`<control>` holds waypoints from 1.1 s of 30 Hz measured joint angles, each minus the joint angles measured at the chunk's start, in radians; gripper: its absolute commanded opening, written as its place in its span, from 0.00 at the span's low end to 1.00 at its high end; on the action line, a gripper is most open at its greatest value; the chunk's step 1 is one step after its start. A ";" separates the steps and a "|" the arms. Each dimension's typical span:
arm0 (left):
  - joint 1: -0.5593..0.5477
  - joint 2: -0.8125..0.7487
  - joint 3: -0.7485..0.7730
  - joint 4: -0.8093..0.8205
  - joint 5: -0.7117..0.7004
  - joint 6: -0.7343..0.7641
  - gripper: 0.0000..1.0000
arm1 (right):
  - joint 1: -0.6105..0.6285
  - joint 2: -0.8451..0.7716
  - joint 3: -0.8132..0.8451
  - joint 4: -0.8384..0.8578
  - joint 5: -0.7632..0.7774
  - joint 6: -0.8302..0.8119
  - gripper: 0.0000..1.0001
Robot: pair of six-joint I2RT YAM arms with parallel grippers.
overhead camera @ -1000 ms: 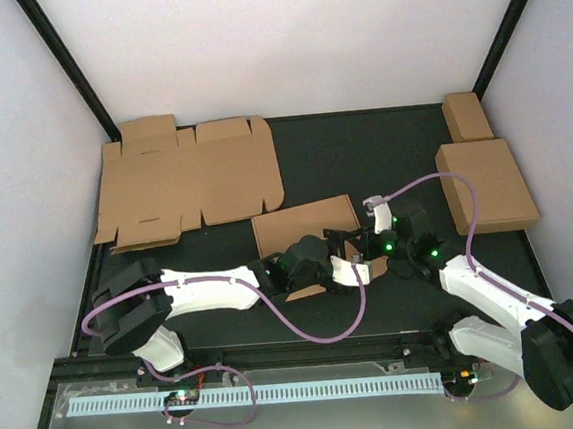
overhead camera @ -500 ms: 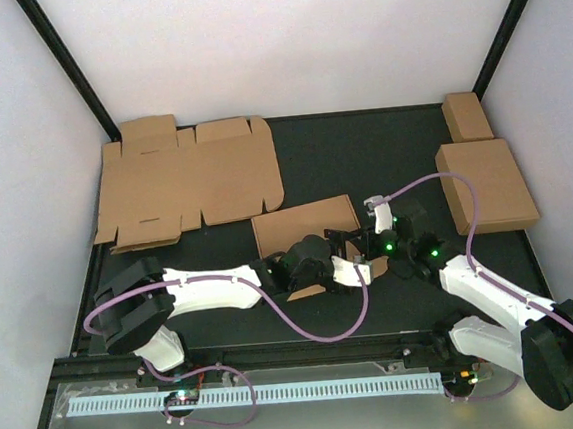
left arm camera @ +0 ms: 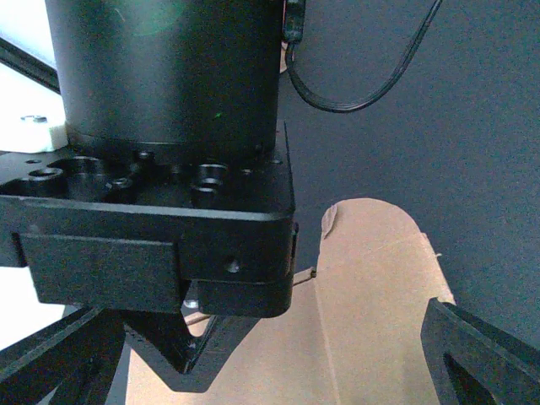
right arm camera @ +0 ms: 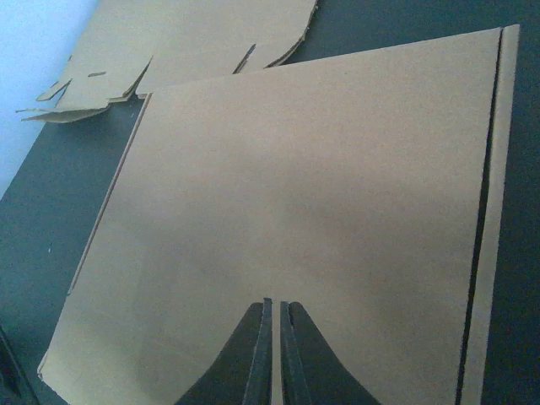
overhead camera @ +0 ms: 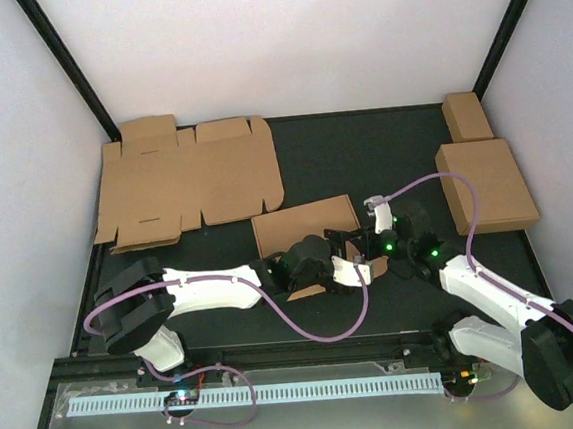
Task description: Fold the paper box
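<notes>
The paper box [overhead camera: 305,223] lies partly folded in the middle of the black table, a brown cardboard piece with one wide panel [right arm camera: 312,194] facing up. My right gripper [right arm camera: 276,304] is shut, with nothing between its fingers, and its tips hover above that panel. In the top view it [overhead camera: 341,240] is at the box's near right corner. My left gripper [left arm camera: 270,363] is wide open just beside it [overhead camera: 357,269], over a rounded cardboard tab [left arm camera: 375,278]. The right arm's black wrist [left arm camera: 169,169] fills much of the left wrist view.
Flat die-cut cardboard sheets [overhead camera: 188,178] lie at the back left. A folded brown box [overhead camera: 484,182] and a smaller one [overhead camera: 467,115] stand at the back right. White walls and black frame posts close in the table.
</notes>
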 measured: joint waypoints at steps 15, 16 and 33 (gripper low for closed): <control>0.000 0.010 0.019 -0.024 -0.012 -0.001 0.99 | -0.001 -0.001 0.000 -0.001 0.017 0.000 0.04; 0.000 0.010 0.019 -0.025 -0.013 -0.001 0.99 | -0.001 -0.001 0.000 -0.001 0.017 0.000 0.05; 0.000 -0.047 -0.055 -0.023 -0.041 -0.074 0.99 | 0.006 -0.029 -0.001 -0.005 0.025 0.000 0.04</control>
